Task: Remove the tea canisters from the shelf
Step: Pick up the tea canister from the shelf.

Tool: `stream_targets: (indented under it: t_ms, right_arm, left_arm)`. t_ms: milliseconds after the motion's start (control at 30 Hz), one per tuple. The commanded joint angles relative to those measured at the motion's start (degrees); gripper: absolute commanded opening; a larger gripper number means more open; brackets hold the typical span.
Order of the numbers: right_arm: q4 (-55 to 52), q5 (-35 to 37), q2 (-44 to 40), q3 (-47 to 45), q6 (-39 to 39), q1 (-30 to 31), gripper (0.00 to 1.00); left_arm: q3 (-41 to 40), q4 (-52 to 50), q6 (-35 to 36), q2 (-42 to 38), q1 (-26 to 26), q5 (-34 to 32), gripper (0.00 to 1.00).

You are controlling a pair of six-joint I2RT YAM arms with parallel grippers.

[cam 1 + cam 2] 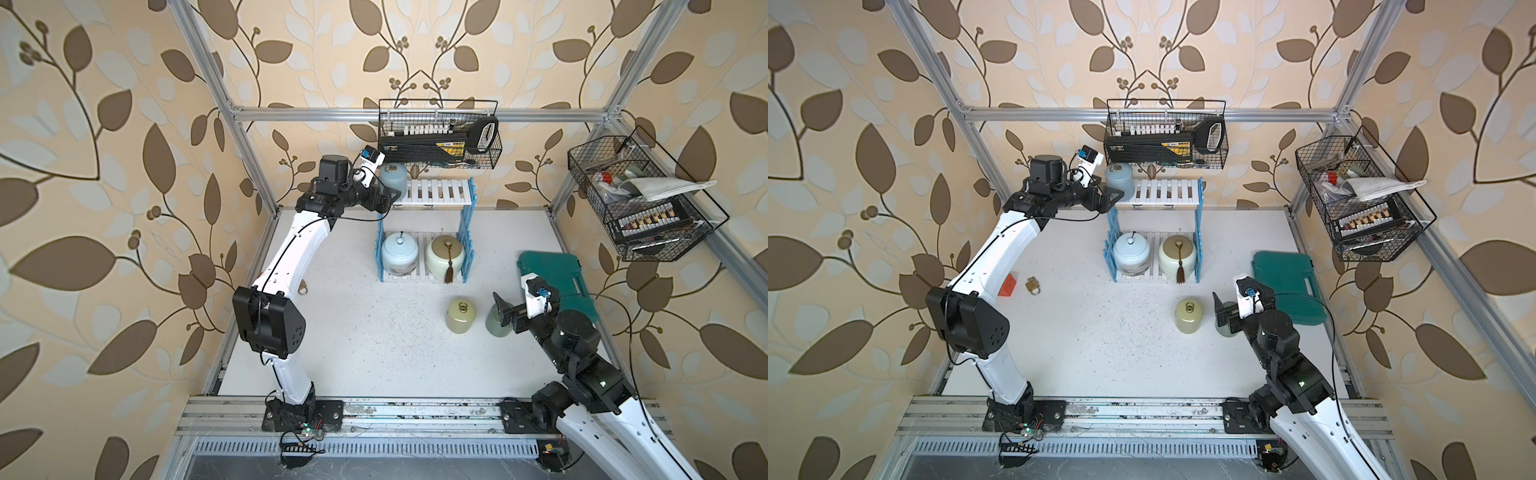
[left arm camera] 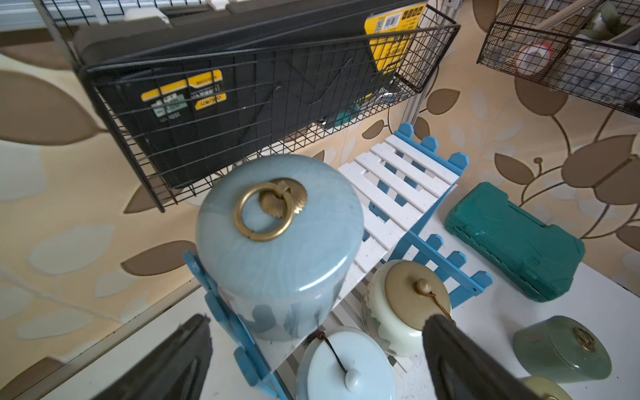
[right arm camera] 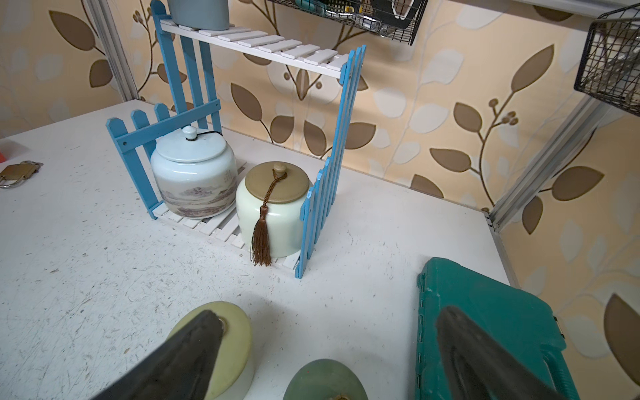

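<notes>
- The left gripper (image 2: 318, 320) is holding its jaws spread wide, level with the top board of the shelf (image 1: 436, 192), and is gripping nothing.
- The blue-grey canister (image 2: 277, 249) is standing at the left end of that top board, just ahead of the spread jaws. In the left wrist view both fingers are sitting clear of it.
- The pale blue canister (image 1: 400, 251) and the cream canister (image 1: 444, 254) are sitting side by side on the bottom board. The cream one's brown tassel is hanging down its front.
- The yellow-green canister (image 1: 461, 316) and the sage green canister (image 1: 494, 328) are standing upright on the table (image 1: 353, 332), near each other in front of the shelf.
- The right gripper (image 3: 327, 313) is hovering above the sage green canister with its jaws wide apart, holding nothing.
- A green case (image 1: 557, 274) is lying on the table beside the right arm.
</notes>
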Motion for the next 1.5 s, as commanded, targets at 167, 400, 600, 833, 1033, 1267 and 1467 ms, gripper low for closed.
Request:
stream_targets:
  t_ms: [167, 400, 600, 833, 1033, 1267, 1467]
  right_arm:
    - [1.4, 1.1, -0.7, -1.1, -0.7, -0.3, 0.99]
    - [1.4, 1.2, -0.8, -1.2, -0.9, -0.3, 0.99]
    - [1.0, 1.5, -0.8, -1.3, -0.9, -0.2, 0.99]
    - [0.9, 1.7, -0.7, -1.4, -1.0, -0.2, 0.99]
    - [0.9, 1.5, -0.6, -1.5, -1.1, -0.2, 0.99]
    - [1.1, 1.5, -1.1, -1.6, -1.2, -0.3, 0.99]
    - [1.3, 0.5, -1.3, -1.7, -1.2, -0.2, 0.99]
  left_arm:
    - [7.3, 2.8, -0.7, 4.4, -1.0, 0.2, 0.99]
    - [11.1, 4.6, -1.8, 7.4, -1.7, 2.4, 0.99]
    - [13.4, 6.4, -2.9, 9.9, -2.1, 1.8, 0.99]
    - [15.6, 7.3, -2.7, 12.4, -2.6, 1.0, 0.99]
    - [16.6, 6.4, -2.3, 12.6, -2.6, 2.1, 0.85]
    - [16.7, 4.3, -0.5, 10.4, -2.7, 5.1, 0.6]
    - [17.9, 4.3, -0.3, 7.9, -2.7, 6.5, 0.48]
